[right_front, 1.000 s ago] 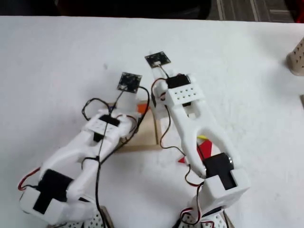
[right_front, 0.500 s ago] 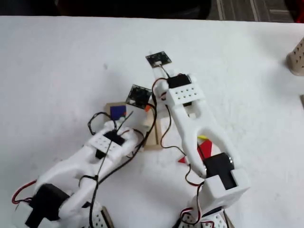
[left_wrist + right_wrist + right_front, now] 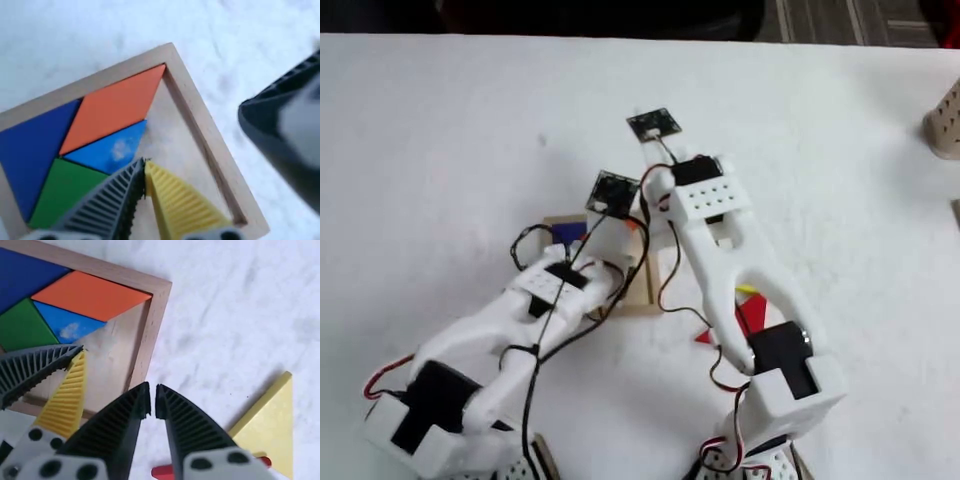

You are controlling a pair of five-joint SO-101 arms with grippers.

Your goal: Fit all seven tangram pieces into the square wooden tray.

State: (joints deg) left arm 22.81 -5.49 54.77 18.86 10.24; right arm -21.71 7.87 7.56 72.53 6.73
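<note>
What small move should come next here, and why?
Probably open the right gripper and shift it toward the yellow triangle: that piece lies outside the tray, which shows bare floor, and the gripper is shut on nothing.

A white table (image 3: 440, 120) carries a square wooden tray (image 3: 157, 320) near its middle. Near the tray, on the bare top, a yellow triangle (image 3: 270, 425) and a red piece (image 3: 752, 315) lie close together. A beige perforated block (image 3: 945, 125) stands well apart from them.
</note>
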